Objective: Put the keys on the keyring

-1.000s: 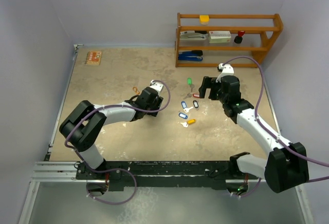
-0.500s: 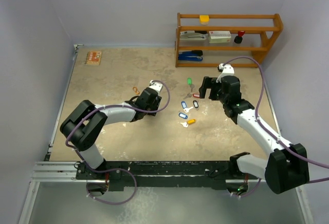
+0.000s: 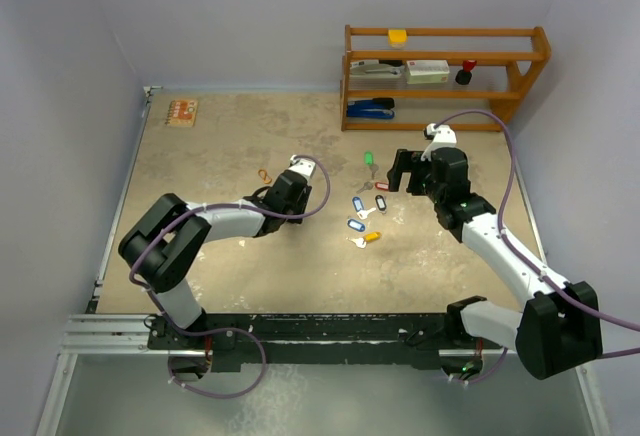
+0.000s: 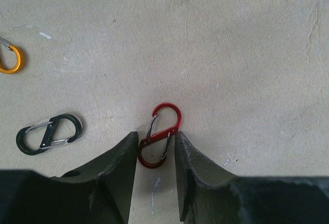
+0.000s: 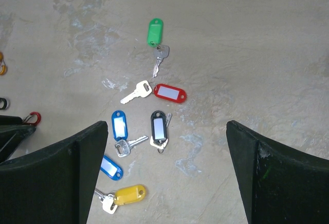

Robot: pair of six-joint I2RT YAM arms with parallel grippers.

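While L jaws bracket red clip (image 4: pixel 160 136), keys (image 5: pixel 158 126) lie mid table (image 3: pixel 220 146), off edges.

Bare table (image 4: pixel 247 54) lies ahead of the left claw (image 4: pixel 156 137); a black clip (image 4: pixel 49 134) sits nearby, apparently untouched.

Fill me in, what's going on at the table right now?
The left gripper is down on the table with its fingers against both sides of a red figure-8 clip. A black clip and an orange clip lie nearby. The right gripper hangs wide open above the tagged keys, which lie loose on the table, none picked up.
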